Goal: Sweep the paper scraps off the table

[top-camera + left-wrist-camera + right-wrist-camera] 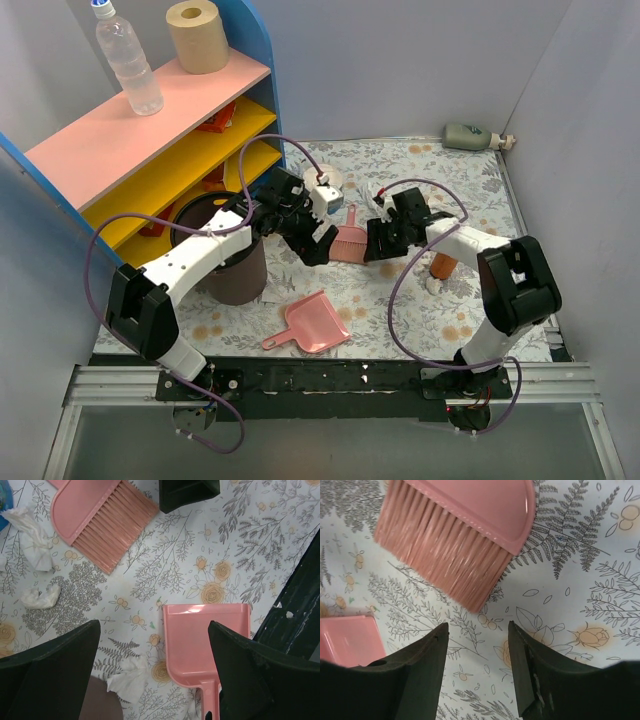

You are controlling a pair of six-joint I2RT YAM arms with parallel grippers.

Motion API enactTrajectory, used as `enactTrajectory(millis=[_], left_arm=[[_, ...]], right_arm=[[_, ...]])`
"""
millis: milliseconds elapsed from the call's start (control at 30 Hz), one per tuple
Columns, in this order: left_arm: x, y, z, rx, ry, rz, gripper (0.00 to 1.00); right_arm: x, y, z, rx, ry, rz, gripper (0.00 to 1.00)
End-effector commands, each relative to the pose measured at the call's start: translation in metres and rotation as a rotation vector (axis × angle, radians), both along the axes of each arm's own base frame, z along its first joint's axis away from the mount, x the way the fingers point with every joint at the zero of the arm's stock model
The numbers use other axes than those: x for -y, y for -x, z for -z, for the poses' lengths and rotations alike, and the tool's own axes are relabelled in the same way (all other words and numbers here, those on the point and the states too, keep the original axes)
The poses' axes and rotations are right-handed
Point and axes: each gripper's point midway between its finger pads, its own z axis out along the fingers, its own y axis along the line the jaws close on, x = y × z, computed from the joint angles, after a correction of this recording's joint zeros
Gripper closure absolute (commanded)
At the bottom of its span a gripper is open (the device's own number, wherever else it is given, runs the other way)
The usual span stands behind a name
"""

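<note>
The pink brush (349, 242) lies on the flowered table cloth (420, 320) between my two grippers. My left gripper (318, 243) is open and empty just left of the brush. In its wrist view its jaws (155, 645) stand wide apart above the pink dustpan (205, 640) and a paper scrap (129, 677). Two more scraps (31, 539) (40, 596) lie left of the brush bristles (105, 525). My right gripper (378, 242) is open and empty, with the bristles (450, 550) just ahead of its jaws (477, 630). The dustpan (315, 322) lies near the front edge.
A dark brown bin (225, 255) stands under my left arm. A blue-sided pink-and-yellow shelf (150, 130) with a water bottle (128, 58) and a brown roll (198, 35) fills the back left. An orange object (443, 266) lies by my right arm. A green bottle (468, 136) lies at the back right.
</note>
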Motion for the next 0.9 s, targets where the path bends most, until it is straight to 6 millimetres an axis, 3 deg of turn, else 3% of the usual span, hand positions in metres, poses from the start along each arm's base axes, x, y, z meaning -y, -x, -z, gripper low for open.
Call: enactTrajectory(millis=[0, 300, 433, 467, 567, 867], left_arm=[[-0.018, 0.009, -0.01, 0.07, -0.039, 0.021, 0.09], [-0.024, 0.003, -0.002, 0.084, -0.1, 0.027, 0.09], [-0.02, -0.001, -0.004, 0.088, -0.093, 0.03, 0.08], [-0.02, -0.001, -0.006, 0.089, -0.092, 0.032, 0.08], [-0.019, -0.002, -0.005, 0.086, -0.096, 0.039, 0.08], [-0.016, -0.009, -0.014, 0.109, -0.084, 0.036, 0.08]], right_arm=[[-0.007, -0.021, 0.001, -0.025, -0.024, 0.075, 0.43], [-0.018, -0.032, 0.02, -0.094, -0.041, 0.095, 0.5], [-0.007, -0.035, 0.031, -0.095, 0.056, 0.125, 0.56], [0.004, -0.039, 0.036, -0.075, 0.123, 0.164, 0.58], [0.015, -0.036, 0.045, -0.079, 0.199, 0.179, 0.63], [0.01, -0.037, 0.052, -0.05, 0.25, 0.12, 0.64]])
